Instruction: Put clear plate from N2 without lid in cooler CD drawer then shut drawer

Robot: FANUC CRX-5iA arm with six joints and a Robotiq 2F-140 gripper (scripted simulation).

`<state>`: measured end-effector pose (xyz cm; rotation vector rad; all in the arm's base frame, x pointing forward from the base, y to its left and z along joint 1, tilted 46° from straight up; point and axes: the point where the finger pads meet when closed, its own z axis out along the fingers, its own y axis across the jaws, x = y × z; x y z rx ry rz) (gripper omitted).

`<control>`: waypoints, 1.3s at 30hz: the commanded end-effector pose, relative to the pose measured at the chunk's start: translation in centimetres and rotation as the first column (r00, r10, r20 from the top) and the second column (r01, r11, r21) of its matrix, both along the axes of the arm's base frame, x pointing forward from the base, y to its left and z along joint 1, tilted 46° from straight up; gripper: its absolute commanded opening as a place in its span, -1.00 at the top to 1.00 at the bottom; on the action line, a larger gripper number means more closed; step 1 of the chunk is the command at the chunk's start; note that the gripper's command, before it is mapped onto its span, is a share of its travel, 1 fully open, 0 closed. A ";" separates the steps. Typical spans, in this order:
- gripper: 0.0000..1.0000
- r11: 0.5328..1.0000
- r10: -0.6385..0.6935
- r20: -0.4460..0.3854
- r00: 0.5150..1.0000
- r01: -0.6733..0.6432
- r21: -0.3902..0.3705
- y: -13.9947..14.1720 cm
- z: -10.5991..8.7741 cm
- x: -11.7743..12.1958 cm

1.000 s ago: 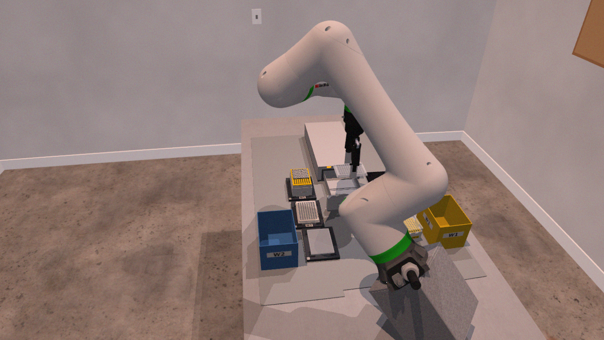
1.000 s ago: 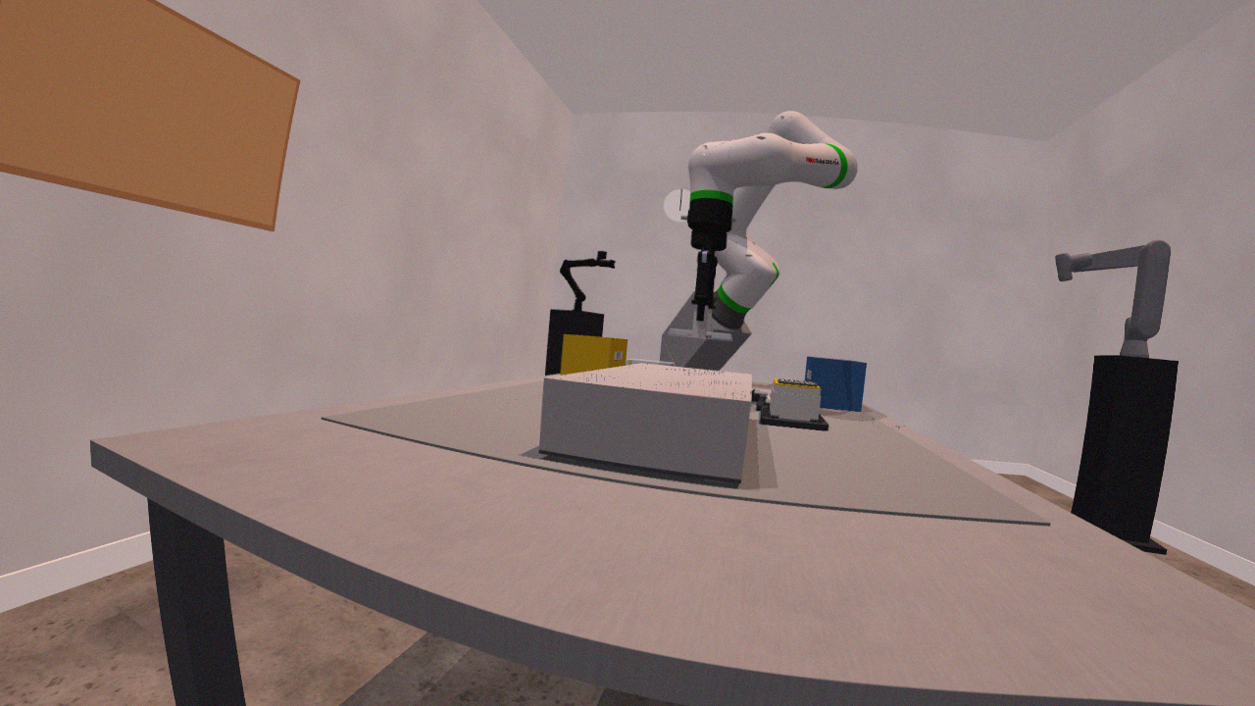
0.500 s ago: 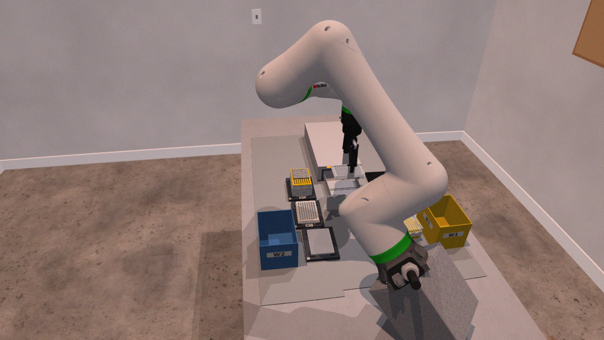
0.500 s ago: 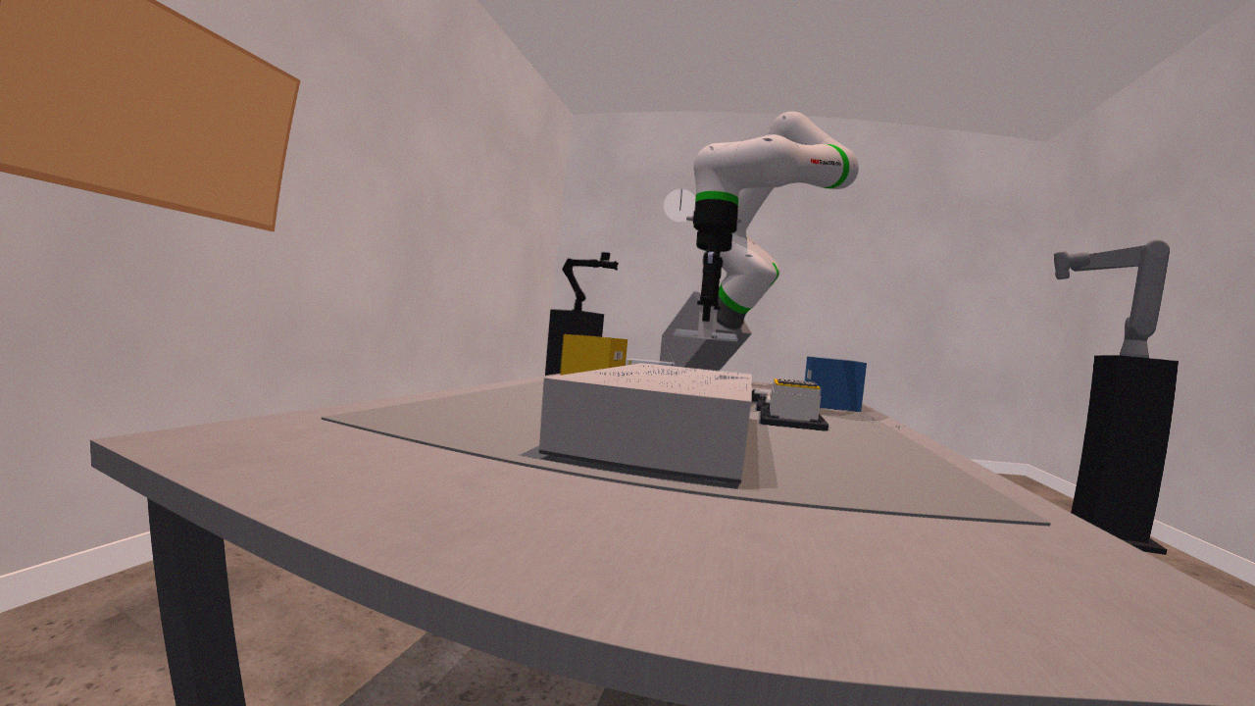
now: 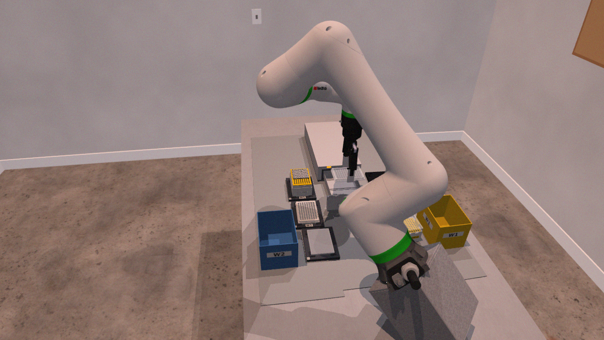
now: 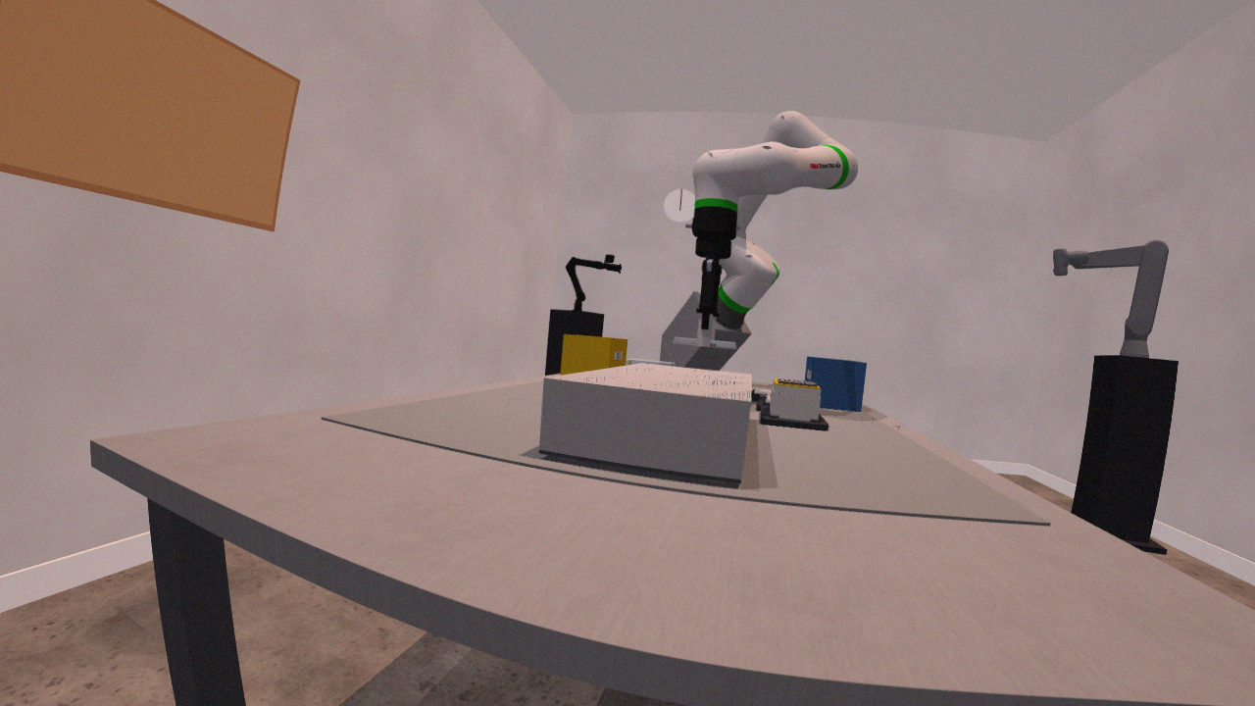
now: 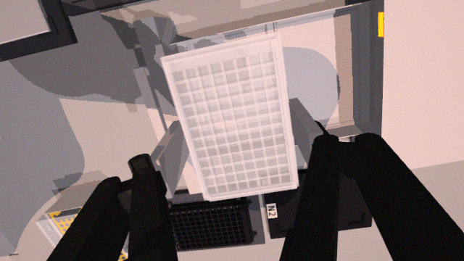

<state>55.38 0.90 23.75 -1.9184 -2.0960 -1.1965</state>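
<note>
My gripper point(image 5: 351, 168) is shut on the clear plate point(image 5: 347, 174), with a finger on each long side. It holds the plate flat, without a lid, a little above the open drawer point(image 5: 342, 188) of the cooler CD point(image 5: 326, 143). In the wrist view the gridded plate point(image 7: 232, 116) fills the middle between my black fingers, slightly turned against the drawer's floor point(image 7: 312, 83) below it. CD's lamp point(image 7: 380, 24) is amber. The black nest N2 lies empty just below the plate. From the far camera the gripper point(image 6: 704, 320) hangs behind the cooler point(image 6: 649, 421).
Left of the drawer stand a yellow tip box point(image 5: 300, 177), a white well plate in its nest point(image 5: 306, 211) and a lidded plate in a nest point(image 5: 320, 242). The blue bin W2 point(image 5: 276, 238) is front left. The yellow bin W1 point(image 5: 447, 219) is right of my arm.
</note>
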 end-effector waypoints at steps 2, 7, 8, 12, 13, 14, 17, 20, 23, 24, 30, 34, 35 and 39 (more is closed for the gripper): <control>1.00 1.000 0.000 0.000 1.000 0.000 0.000 0.2 -0.3 0.2; 1.00 1.000 0.000 0.000 1.000 0.000 0.000 0.6 -0.7 0.5; 1.00 1.000 0.000 0.000 1.000 0.000 0.000 0.6 -0.8 0.6; 1.00 1.000 0.000 0.000 1.000 0.000 0.000 0.9 -1.2 0.8; 1.00 1.000 0.000 0.000 1.000 0.000 0.000 1.0 -1.3 0.9; 1.00 1.000 0.000 0.000 1.000 0.000 0.000 1.1 -1.4 0.9; 1.00 1.000 0.000 0.000 1.000 0.000 0.000 1.1 -1.5 1.0; 1.00 1.000 0.000 0.000 1.000 0.000 0.000 1.4 -1.8 1.2; 1.00 1.000 0.000 0.000 1.000 0.000 0.000 1.6 -2.0 1.3; 1.00 1.000 0.000 0.000 1.000 0.000 0.000 1.7 -2.1 1.4; 1.00 1.000 0.000 0.000 1.000 0.000 0.000 2.1 -2.7 1.8; 1.00 1.000 0.000 0.000 1.000 0.000 0.000 2.3 -2.9 1.9; 1.00 1.000 0.000 0.000 1.000 0.000 0.000 2.3 -3.0 1.9; 1.00 1.000 0.000 0.000 1.000 0.000 0.000 2.6 -3.3 2.2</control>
